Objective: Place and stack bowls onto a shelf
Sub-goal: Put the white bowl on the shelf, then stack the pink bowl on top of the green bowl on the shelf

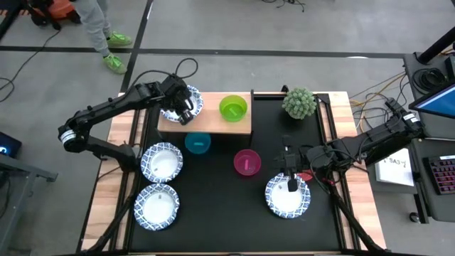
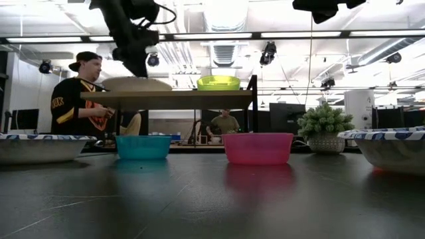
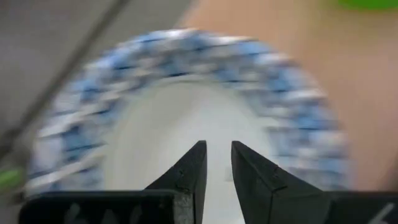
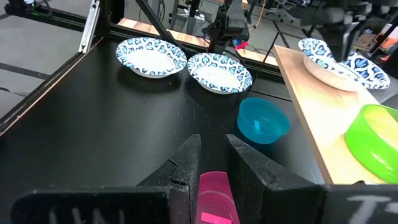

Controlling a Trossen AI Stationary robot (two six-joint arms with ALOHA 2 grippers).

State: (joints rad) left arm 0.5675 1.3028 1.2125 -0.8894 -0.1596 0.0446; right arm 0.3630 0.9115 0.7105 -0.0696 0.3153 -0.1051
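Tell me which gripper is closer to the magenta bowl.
Right. The right gripper hangs beside the magenta bowl, over the table between it and a white bowl. The left gripper is far off, over the white bowl on the shelf.

No text, label, brand or number is legible. Faint marks appear on a white sheet (image 1: 395, 169) beside the desk (image 1: 234, 206) but cannot be read.
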